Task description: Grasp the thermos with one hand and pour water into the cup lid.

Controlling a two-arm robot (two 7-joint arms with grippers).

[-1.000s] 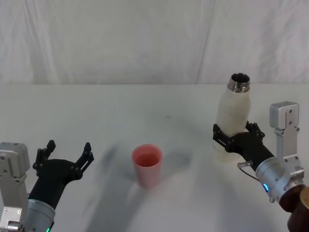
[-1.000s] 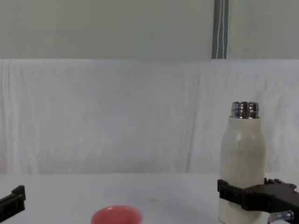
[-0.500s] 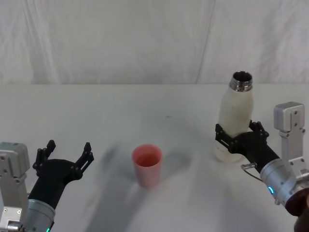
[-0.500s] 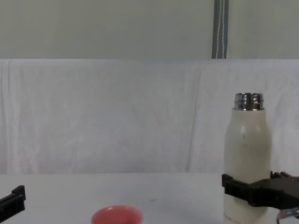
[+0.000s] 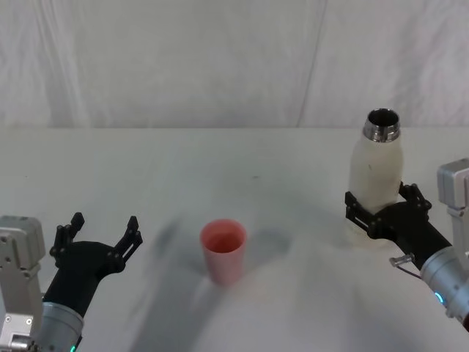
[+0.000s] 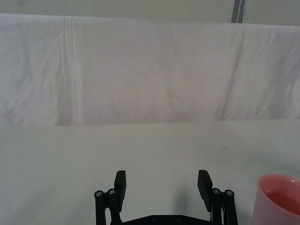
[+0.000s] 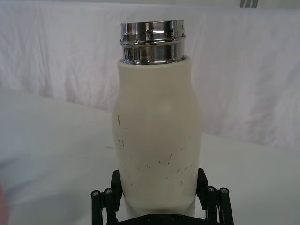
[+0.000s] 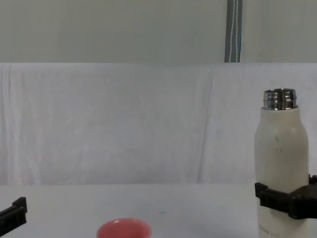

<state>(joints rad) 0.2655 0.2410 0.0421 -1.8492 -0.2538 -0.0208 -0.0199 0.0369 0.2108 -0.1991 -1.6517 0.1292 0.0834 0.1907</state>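
Black fingers of the left gripper (image 5: pixel 99 233) stand spread, idle at the near left. The pink cup lid (image 5: pixel 223 251), likely light and tippable, sits mid-table. Farther right, the right gripper (image 5: pixel 387 213) clamps the upright thermos (image 5: pixel 374 183) low on its smooth, probably heavy, slippery body.

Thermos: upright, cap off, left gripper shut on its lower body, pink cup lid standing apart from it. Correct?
One error: the right gripper holds it, not the left. The head view shows that gripper closed around the lower body of the thermos; the left gripper sits open near the table's left front. The rest holds: thermos upright, neck uncapped, cup lid standing apart from it.
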